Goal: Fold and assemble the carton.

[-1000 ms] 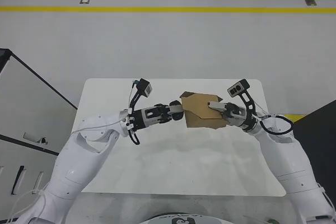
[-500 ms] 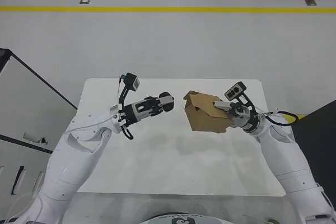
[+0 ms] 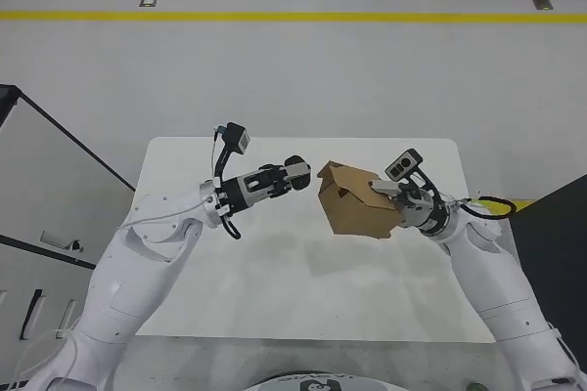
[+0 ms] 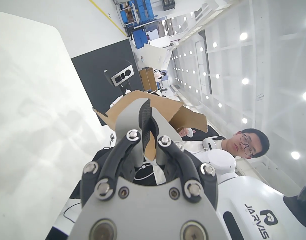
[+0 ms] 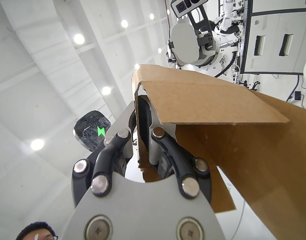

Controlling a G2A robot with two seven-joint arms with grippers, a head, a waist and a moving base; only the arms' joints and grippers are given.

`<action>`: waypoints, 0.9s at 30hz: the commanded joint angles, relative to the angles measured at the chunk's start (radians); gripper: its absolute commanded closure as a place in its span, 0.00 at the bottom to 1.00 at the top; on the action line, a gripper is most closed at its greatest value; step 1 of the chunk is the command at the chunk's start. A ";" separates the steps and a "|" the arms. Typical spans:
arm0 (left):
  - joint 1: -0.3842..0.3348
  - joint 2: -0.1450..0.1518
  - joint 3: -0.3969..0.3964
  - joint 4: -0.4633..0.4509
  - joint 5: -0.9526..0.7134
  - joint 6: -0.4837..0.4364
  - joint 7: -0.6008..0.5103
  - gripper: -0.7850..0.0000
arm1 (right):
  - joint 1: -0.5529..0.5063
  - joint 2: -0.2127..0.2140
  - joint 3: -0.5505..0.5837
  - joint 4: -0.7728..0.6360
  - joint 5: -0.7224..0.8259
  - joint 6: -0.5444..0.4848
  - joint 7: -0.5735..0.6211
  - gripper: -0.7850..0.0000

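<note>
Carton point(image 3: 357, 207) pinched in right tool point(image 5: 141, 116), left tool point(image 4: 147, 116) closed

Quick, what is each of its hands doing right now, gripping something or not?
Left gripper: fingers closed, apparently empty, close beside the carton.
Right gripper: fingers closed on a flap of the carton.

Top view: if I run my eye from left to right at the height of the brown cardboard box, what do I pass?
cabinet → left gripper → carton → right gripper, clamped on the carton's right side
</note>
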 commanded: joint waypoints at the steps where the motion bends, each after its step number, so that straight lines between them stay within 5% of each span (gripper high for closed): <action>1: -0.005 -0.002 0.007 -0.002 -0.013 -0.003 -0.007 1.00 | 0.002 -0.001 -0.002 0.004 0.003 0.003 0.005 1.00; 27: -0.037 -0.018 0.075 -0.001 -0.022 -0.005 -0.046 1.00 | 0.021 -0.014 -0.028 0.027 -0.005 0.021 -0.023 1.00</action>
